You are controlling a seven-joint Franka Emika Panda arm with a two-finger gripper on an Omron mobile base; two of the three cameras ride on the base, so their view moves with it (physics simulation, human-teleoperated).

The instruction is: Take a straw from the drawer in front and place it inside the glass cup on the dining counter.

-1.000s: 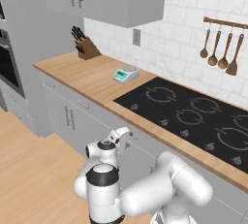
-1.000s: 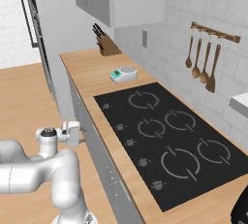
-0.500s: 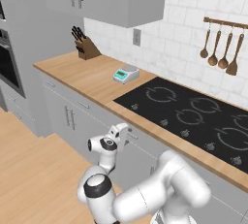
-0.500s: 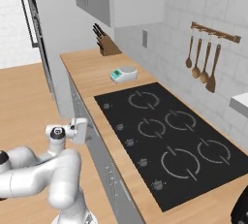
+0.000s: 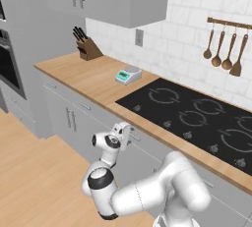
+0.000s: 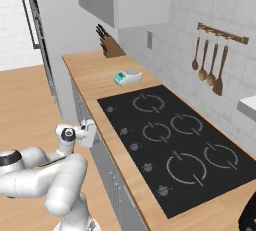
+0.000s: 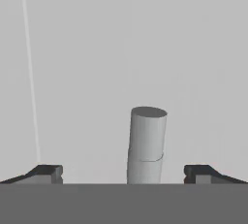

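My gripper (image 5: 126, 131) is pressed up close to the light grey drawer (image 5: 147, 148) front, just under the edge of the wood worktop (image 5: 93, 81). In the hand view the drawer's metal bar handle (image 7: 147, 143) stands between my two dark fingertips (image 7: 48, 172), and the gripper (image 7: 123, 172) is open around it without touching. From the right side the gripper (image 6: 91, 133) sits against the drawer line. The drawer is closed, so the straw is hidden. The glass cup and the dining counter are out of view.
A black cooktop (image 5: 197, 118) lies in the worktop, with a small teal scale (image 5: 128, 75) and a knife block (image 5: 87, 49) to its left. Wooden utensils (image 5: 224, 54) hang on the tiled wall. Grey cabinet doors (image 5: 69, 118) and an oven (image 5: 10, 64) stand left.
The gripper has moved closer to the drawer front and the arm's elbow has dropped lower. The jaws have stayed open.
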